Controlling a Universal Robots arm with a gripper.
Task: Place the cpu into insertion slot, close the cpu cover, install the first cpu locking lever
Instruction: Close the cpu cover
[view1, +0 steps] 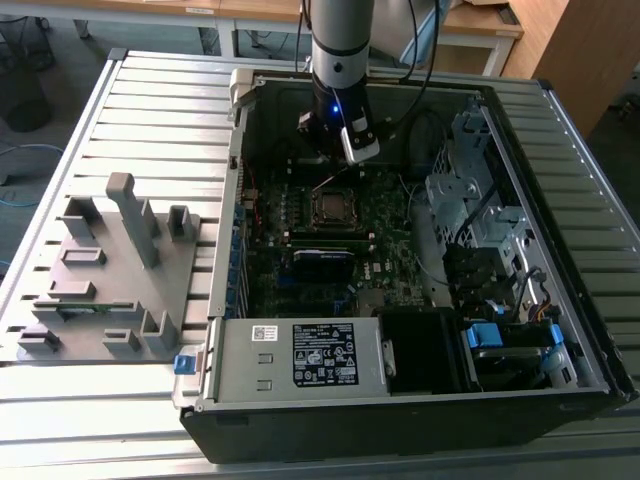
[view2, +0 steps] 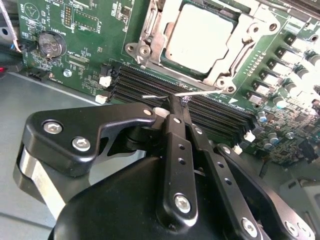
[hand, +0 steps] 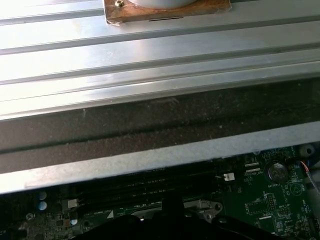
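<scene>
Cpu (view2: 200, 42) within cover (view2: 248, 26), second wrist view

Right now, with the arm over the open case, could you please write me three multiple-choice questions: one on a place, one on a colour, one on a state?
1. Where is the cpu?
A in a person's hand
B on the board, under the cover
C loose on the floor

2. What colour is the board?
A green
B red
C white

3. How do the gripper fingers stand?
A wide apart
B closed together
C clamped on a screwdriver

Answers:
1 B: in the second wrist view the silvery frame lies flat around the chip.
2 A: both wrist views show a green board.
3 B: the two black fingers meet at their tips, right at the thin wire lever.
</scene>
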